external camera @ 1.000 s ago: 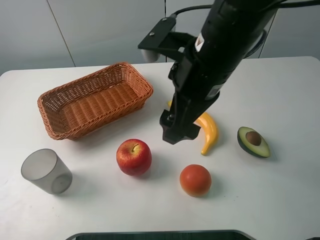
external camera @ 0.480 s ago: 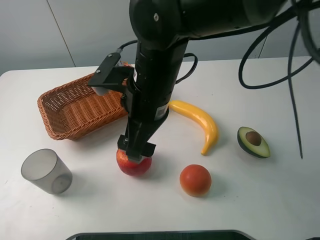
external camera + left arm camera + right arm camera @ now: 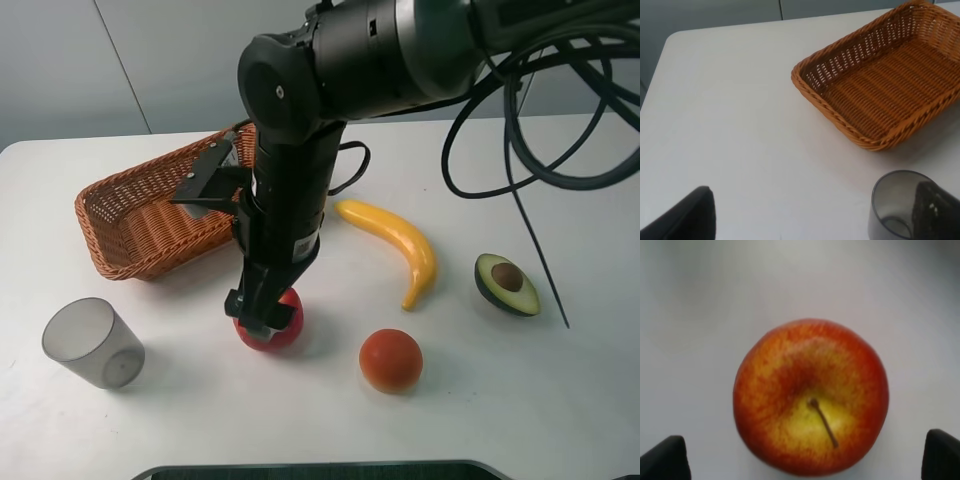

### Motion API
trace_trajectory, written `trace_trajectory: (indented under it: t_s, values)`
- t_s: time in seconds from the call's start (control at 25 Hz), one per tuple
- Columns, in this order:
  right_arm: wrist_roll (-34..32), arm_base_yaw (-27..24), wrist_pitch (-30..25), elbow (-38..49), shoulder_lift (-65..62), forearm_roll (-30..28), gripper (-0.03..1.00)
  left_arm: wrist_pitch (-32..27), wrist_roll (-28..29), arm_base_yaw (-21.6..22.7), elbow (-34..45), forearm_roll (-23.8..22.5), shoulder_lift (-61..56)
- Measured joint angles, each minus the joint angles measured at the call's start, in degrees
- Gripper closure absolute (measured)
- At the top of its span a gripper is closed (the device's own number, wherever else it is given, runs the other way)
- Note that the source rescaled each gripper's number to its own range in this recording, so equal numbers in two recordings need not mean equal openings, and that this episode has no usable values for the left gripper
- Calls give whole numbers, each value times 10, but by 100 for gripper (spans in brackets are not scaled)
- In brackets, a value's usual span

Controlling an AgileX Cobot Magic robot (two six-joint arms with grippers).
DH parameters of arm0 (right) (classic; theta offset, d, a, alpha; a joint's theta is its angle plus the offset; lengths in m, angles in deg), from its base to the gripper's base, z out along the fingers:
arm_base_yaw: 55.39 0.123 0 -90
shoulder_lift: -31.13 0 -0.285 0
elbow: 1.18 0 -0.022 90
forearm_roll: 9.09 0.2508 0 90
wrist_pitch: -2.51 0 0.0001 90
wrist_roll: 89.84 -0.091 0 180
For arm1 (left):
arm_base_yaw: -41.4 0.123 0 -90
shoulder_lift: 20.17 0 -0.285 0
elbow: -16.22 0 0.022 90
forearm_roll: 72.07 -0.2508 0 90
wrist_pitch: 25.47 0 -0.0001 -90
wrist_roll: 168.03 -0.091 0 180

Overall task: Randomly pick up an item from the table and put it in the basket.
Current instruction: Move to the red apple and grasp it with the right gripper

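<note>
Left hand (image 3: 812, 215): spread wide above the near left part of the desk (image 3: 560, 400). It holds nothing, and one finger (image 3: 935, 210) shows in front of the cup in its wrist view.
Cup (image 3: 92, 343): grey, translucent, upright at the near left, well apart from the apple.
Round orange-red fruit (image 3: 390, 360): near, right of the apple, with a clear gap between them.
Apple (image 3: 275, 338): on the desk near the centre, stem up, with a yellowish patch around the dimple. It sits in front of the basket's right end with bare desk between them.
Right hand (image 3: 263, 318): pointing straight down over the apple, fingers (image 3: 665, 460) parted to either side of it. In the wrist view neither finger touches the skin. From the high view the hand hides the apple's top.
Avocado half (image 3: 507, 284): to the right, cut face up with the pit showing.
Banana (image 3: 395, 240): right of the right arm (image 3: 290, 190), curving from far left to near right.
Basket (image 3: 190, 200): far left, empty. The arm covers its right corner in the high view.
</note>
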State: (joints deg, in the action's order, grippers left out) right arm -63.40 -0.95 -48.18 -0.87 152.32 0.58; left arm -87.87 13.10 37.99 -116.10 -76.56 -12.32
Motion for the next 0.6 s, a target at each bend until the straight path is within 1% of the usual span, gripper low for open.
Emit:
trace_trajectory:
  t_s: [0.16,0.6]
  values:
    - [-14,1,29,-1,2,0,-3,0,0,0,0,0,0]
    - [-18,1,59,-2,39,0,-3,0,0,0,0,0,0]
